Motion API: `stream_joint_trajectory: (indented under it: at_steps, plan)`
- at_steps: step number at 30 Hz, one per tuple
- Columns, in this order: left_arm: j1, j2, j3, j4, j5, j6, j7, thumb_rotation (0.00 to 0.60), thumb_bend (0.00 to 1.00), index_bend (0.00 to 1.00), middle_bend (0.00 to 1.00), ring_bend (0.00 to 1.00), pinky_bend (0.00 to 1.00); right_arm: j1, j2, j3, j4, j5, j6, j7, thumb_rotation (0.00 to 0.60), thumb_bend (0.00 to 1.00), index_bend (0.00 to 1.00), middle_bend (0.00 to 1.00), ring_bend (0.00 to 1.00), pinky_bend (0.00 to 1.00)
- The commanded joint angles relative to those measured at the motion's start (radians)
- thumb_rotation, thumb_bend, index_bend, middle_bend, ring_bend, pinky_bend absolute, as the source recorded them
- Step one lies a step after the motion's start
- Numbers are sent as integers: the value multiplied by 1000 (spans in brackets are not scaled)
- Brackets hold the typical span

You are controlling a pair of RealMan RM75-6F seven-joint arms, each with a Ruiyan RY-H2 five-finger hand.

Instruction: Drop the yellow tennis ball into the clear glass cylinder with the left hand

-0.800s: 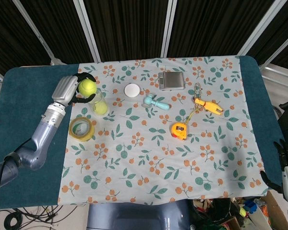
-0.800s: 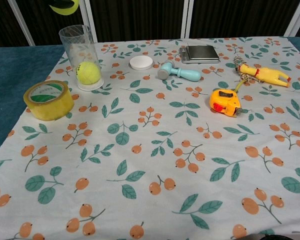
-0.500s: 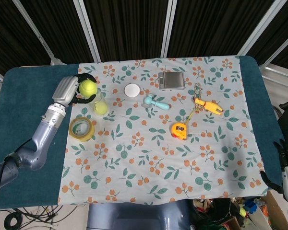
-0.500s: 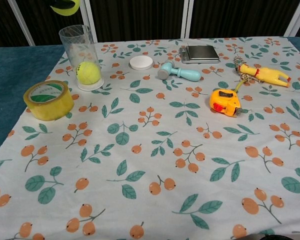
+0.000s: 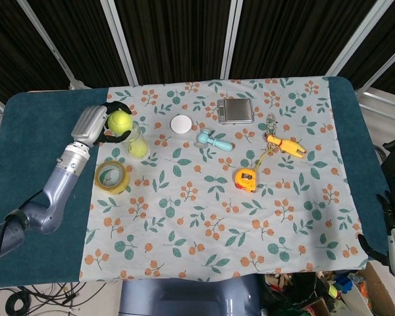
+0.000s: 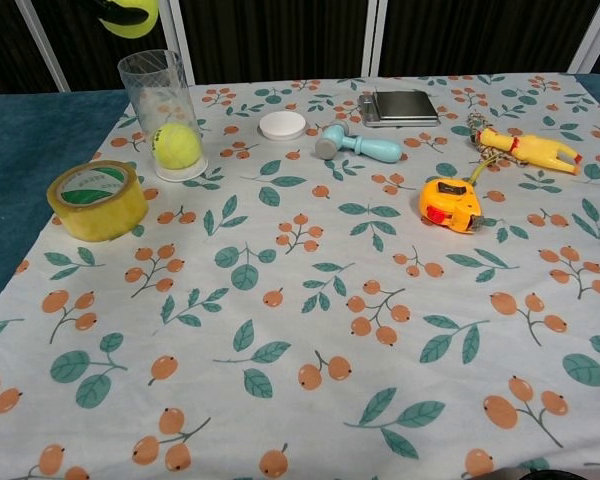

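Note:
My left hand (image 5: 97,124) holds a yellow tennis ball (image 5: 119,120) up in the air, just left of the clear glass cylinder (image 6: 163,112). In the chest view only the ball's lower part (image 6: 132,17) shows at the top edge, a little left of the cylinder's open rim. The cylinder stands upright at the cloth's far left, and a second yellow tennis ball (image 6: 177,145) lies at its bottom. My right hand (image 5: 390,212) hangs off the table's right edge, its dark fingers apart and nothing in it.
A roll of yellow tape (image 6: 97,199) lies just in front of the cylinder. Further right are a white round lid (image 6: 282,125), a teal handle tool (image 6: 357,144), a silver scale (image 6: 404,105), an orange tape measure (image 6: 450,204) and a yellow rubber chicken (image 6: 528,147).
The ball in my left hand has sunk a little and shifted slightly right in the chest view. Nothing else has moved.

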Motion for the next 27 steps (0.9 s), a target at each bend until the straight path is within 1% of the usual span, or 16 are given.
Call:
stream_joint_trajectory:
  at_steps: [1,4,9,12,15,16,17,19,24,27]
  plan:
    - [-2,2,5,6,7,-12,-23,600,369,421,486,401,612,1,-3,1,3,0,1,-2,600,200,0,0,79,189]
    - [-4,4,10,12,14,-21,-27,600,337,419,483,396,608,2,-5,2,4,0,1,-1,600,200,0,0,79,190]
    - [-8,-8,10,28,4,-31,-26,600,332,412,472,383,599,2,-5,1,6,-1,1,-2,600,199,0,0,79,189]
    - [-12,-8,13,31,7,-38,-23,600,293,381,443,346,570,2,-5,2,7,2,0,1,600,200,0,0,79,190]
    - [-16,-5,13,25,7,-49,-25,600,215,284,326,240,461,2,-4,3,7,4,0,3,600,200,0,0,78,190]
    - [-17,-3,13,20,6,-54,-28,600,194,241,275,191,410,2,-4,4,8,3,0,3,600,200,0,0,78,189]
    - [-19,3,14,11,6,-65,-35,600,184,197,233,148,363,2,-3,4,7,3,0,2,600,199,0,0,77,189]
    - [-23,21,17,-8,10,-94,-52,600,179,154,191,100,307,2,-4,4,7,2,1,3,600,199,0,0,75,190]
    - [-24,57,21,-35,24,-121,-85,600,179,141,136,41,233,0,-4,6,7,4,5,2,600,200,0,0,74,189]
    - [-20,68,14,-48,22,-114,-100,600,179,141,124,34,225,0,-4,6,7,2,6,2,600,200,0,0,74,189]
